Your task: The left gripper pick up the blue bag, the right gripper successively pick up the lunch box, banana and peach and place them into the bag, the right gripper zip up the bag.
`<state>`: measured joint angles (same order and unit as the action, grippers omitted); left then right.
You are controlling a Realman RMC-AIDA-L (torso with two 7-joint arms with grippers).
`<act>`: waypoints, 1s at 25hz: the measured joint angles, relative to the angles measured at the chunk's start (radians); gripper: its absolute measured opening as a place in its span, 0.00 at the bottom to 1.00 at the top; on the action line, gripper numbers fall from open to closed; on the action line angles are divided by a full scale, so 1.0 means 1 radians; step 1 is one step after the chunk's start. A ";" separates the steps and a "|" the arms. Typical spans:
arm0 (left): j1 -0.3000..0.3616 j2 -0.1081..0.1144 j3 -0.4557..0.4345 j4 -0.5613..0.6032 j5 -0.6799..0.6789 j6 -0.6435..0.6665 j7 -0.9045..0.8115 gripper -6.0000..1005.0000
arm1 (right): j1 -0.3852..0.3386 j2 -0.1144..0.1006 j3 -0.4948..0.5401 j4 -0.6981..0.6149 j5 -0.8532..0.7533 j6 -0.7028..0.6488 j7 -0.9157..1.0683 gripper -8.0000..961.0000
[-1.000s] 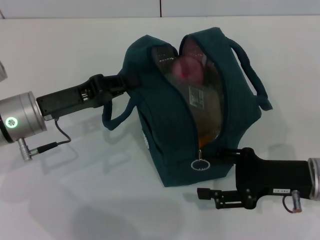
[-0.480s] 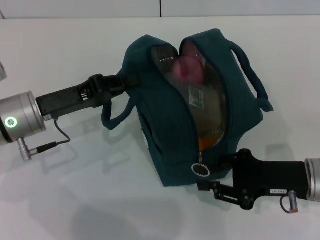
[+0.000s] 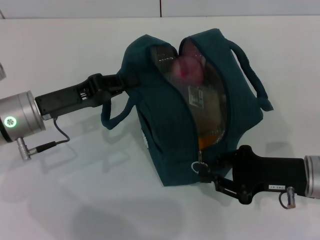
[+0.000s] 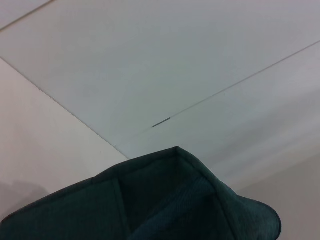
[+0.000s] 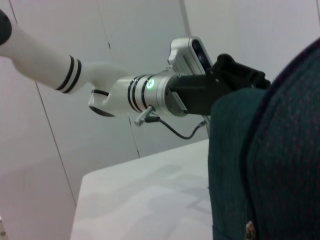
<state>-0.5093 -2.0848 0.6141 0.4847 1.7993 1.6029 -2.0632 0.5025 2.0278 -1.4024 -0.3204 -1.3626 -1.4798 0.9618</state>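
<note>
The left tool (image 3: pixel 125 80) sits at about nine o'clock of the bag (image 3: pixel 165 140), clenched on the fabric at the bag's upper left edge and holding that side up off the bench (image 3: pixel 75 200). In the right wrist view the same tool (image 5: pixel 235 75) shows beyond the bag's (image 5: pixel 270 170) wall, gripping at its top.

The bag stands open at twelve o'clock, foil lining showing. Inside, the peach (image 3: pixel 187 67) lies at the far end, the lunch box (image 3: pixel 202 100) below it, and a strip of orange, likely the banana (image 3: pixel 207 137), nearest the zipper's start. So the packing looks done and zipping is the step in hand.

To do it well, the left tool should keep the fabric taut so the zipper track stays straight, and the pull should run along the track toward twelve o'clock, not away from the bag, so the slider does not jam on the lining or the box's corner.

The zipper pull (image 3: pixel 200 165) hangs at the bag's six o'clock end. The right tool (image 3: pixel 206 172) is touching it from about four o'clock; whether its fingers have closed on the ring I cannot tell.
</note>
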 joint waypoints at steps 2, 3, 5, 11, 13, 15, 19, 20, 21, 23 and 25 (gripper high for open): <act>0.000 0.000 0.000 0.000 0.000 0.000 0.000 0.07 | 0.001 0.000 -0.001 -0.001 -0.002 0.004 0.000 0.25; 0.000 0.000 0.000 0.000 0.000 0.000 0.000 0.07 | 0.000 0.000 -0.002 -0.003 -0.002 0.004 0.000 0.23; 0.000 0.000 0.000 0.000 0.000 0.000 0.000 0.07 | -0.002 0.000 -0.002 -0.007 -0.003 0.005 -0.001 0.17; -0.001 -0.001 -0.002 0.000 -0.002 0.000 0.000 0.07 | -0.003 0.000 -0.002 -0.012 0.002 0.008 -0.009 0.01; -0.003 0.000 0.002 0.000 -0.002 0.001 0.000 0.07 | -0.004 -0.001 -0.001 -0.015 0.002 0.003 -0.014 0.02; -0.004 0.001 0.003 0.000 -0.001 0.005 0.000 0.07 | -0.007 -0.004 0.004 -0.016 0.003 -0.009 -0.020 0.02; -0.005 0.001 0.003 0.000 -0.012 0.007 0.000 0.07 | -0.015 -0.009 0.011 -0.026 0.006 -0.021 -0.024 0.02; -0.005 0.000 0.003 0.000 -0.012 0.008 0.004 0.07 | -0.017 -0.009 0.011 -0.027 0.006 -0.022 -0.024 0.02; -0.006 0.000 0.004 0.000 -0.012 0.009 0.011 0.07 | -0.017 -0.009 0.011 -0.028 0.006 -0.022 -0.024 0.02; -0.006 0.000 0.004 0.000 -0.013 0.016 0.046 0.07 | -0.017 -0.009 0.011 -0.028 0.006 -0.022 -0.024 0.02; -0.004 -0.001 0.004 0.000 -0.025 0.025 0.095 0.07 | -0.018 -0.009 0.011 -0.030 0.006 -0.022 -0.024 0.02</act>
<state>-0.5136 -2.0854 0.6178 0.4849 1.7748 1.6282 -1.9682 0.4848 2.0186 -1.3918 -0.3502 -1.3565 -1.5020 0.9373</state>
